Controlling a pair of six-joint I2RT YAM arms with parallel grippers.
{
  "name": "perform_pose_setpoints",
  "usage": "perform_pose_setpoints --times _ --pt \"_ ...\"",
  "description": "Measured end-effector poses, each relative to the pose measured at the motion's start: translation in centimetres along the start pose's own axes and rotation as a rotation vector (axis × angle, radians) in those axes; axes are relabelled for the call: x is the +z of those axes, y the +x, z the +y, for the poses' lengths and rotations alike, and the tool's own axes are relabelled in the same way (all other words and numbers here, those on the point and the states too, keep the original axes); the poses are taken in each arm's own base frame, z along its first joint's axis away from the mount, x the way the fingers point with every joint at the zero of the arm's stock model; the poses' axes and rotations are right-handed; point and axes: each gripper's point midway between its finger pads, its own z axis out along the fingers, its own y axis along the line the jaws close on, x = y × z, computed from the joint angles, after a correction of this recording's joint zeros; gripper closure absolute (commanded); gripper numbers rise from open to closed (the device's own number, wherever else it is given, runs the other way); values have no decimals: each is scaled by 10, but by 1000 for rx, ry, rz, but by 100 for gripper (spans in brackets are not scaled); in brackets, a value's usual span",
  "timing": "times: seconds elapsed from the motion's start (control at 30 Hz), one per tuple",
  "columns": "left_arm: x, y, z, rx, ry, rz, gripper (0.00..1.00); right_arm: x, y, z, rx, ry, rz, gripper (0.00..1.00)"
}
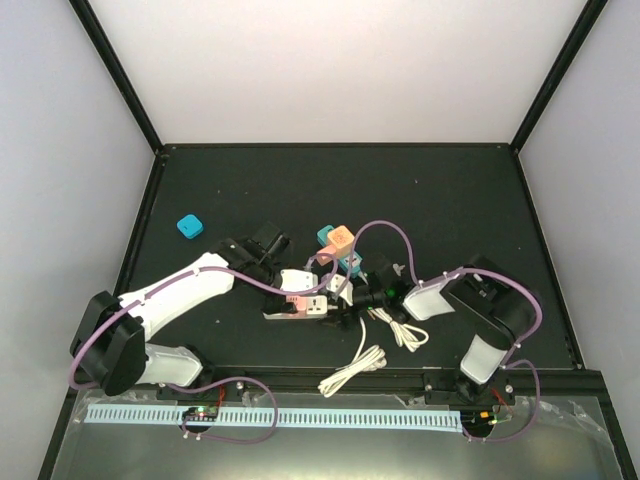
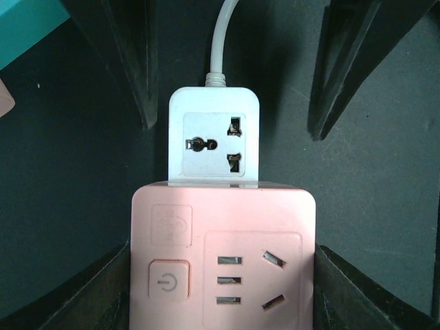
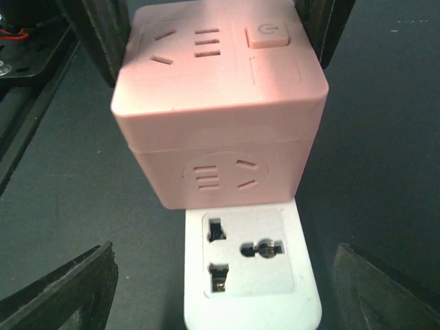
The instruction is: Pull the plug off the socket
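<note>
A black table top [image 1: 330,180] stands between plain white walls [image 1: 340,60], with black frame posts [image 1: 115,70] in the corners.
</note>
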Motion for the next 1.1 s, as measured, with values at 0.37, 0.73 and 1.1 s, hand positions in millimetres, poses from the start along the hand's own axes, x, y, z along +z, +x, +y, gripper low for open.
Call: perform_pose_setpoints --times 0.37,0.73,1.1 --pt "0 0 -4 3 14 -16 77 18 13 -7 -7 9 42 24" --pt "0 -1 -5 0 20 -23 79 21 23 -7 -12 7 65 41" --pt "-1 -4 -8 -15 36 -40 79 31 13 -3 -22 -22 46 42"
